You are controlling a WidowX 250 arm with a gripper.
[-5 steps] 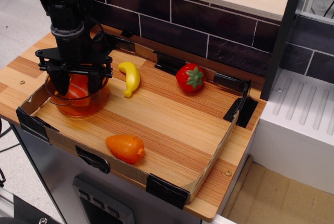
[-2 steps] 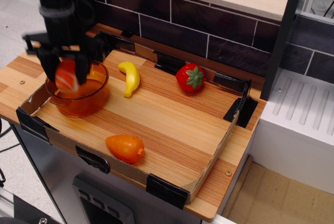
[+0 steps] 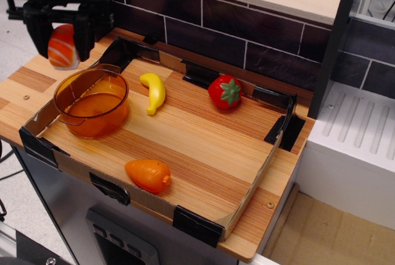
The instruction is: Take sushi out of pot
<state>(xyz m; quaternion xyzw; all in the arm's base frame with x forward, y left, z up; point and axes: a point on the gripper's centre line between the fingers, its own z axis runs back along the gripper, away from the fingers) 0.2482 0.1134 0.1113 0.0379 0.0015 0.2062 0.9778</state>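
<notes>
1. Sushi (image 3: 62, 47): toy salmon nigiri, orange-red top with white diagonal stripes; hangs in the air, clear of the pot, above the rear-left of the bench; stands nearly upright, long axis vertical, lower end free below the fingers.
2. Gripper (image 3: 62, 28): black, two-fingered; clenched on the upper part of the sushi, one finger on each side; contact faces partly hidden, so how deep the hold sits cannot be told.
3. Pot (image 3: 92, 102): round translucent orange plastic, low walls; sits in the front-left corner of the cardboard tray (image 3: 254, 176); nothing visible inside; near and below the sushi, not touching it.
4. Handling of the sushi, as a judgement: probably light, hollow or solid plastic; smooth and glossy skin, so likely slippery under hard pads; rounded ends give poor purchase; not fragile; a drop should do it no harm.
5. Where to hold, as a judgement: across the narrow width at mid-length, pads on the two long flanks; the present hold is nearer one end, so the piece may swing or slide out if jolted.
6. Other items on the tray: toy banana (image 3: 153, 91) just beside the pot; toy strawberry (image 3: 224, 92) toward the rear; toy carrot (image 3: 148, 175) at the front edge; all apart from the sushi.
7. Bench (image 3: 28, 83): wood-grain top carrying the tray.
</notes>
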